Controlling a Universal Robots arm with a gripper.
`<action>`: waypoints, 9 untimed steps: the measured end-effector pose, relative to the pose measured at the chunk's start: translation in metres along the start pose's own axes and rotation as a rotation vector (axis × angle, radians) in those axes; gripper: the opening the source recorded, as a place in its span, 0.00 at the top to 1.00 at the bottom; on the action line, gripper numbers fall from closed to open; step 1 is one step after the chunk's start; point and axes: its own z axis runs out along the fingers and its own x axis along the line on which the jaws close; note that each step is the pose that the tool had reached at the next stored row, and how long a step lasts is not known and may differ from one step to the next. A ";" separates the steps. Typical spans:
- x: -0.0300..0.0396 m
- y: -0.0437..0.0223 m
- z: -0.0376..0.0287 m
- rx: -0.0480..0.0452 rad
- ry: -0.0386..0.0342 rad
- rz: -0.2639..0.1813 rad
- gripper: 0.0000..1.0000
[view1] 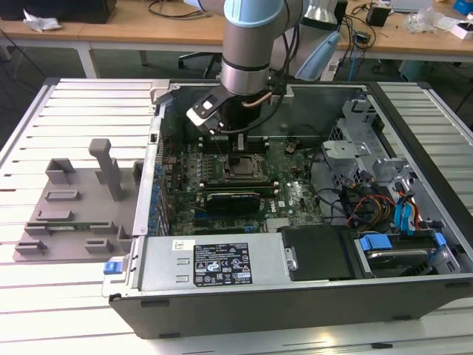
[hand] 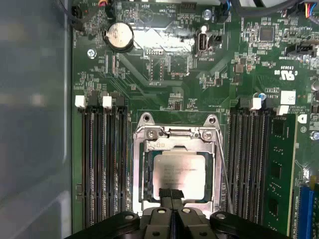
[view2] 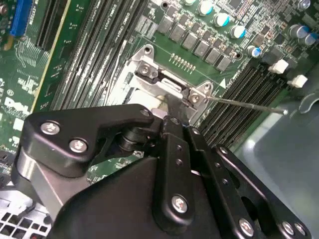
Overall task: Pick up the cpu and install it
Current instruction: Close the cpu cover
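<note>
the cpu point(hand: 178, 174) is found lying flat inside the metal socket frame point(hand: 139, 149) on the green motherboard point(hand: 164, 74), with its silver top plate facing up and its edges square to the frame; it is judged to be seated in place, not carried. the tool point(hand: 171, 193) is poised directly over one edge of the cpu, and its fingertips point(hand: 165, 192) are seen drawn together with nothing visible between them. whether they touch the plate cannot be told. the vertical approach is judged to suit a socket that accepts the chip only straight down. in the second wrist view a thin retention lever point(view2: 244, 104) is seen standing clear of the socket, which is taken to mean the chip is not yet clamped. rows of memory slots point(hand: 102, 159) flank the socket on both sides, and a coin cell point(hand: 118, 36) is noted further up the board. in the exterior view the open computer case point(view1: 222, 296) rests on a slatted counter point(view1: 74, 103), with a grey fixture tray point(view1: 74, 207) set beside it at the exterior view's left. faint print is present on the cpu plate, white lettering on the board, and a black-and-white label point(view1: 222, 262) on the case panel; none is transcribed.
</note>
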 end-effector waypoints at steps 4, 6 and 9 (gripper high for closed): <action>0.0001 -0.0033 0.0029 0.0002 -0.0002 0.000 0.89; 0.0002 -0.0036 0.0034 0.0000 0.0000 0.000 0.89; 0.0002 -0.0036 0.0043 0.0000 -0.0001 0.000 0.89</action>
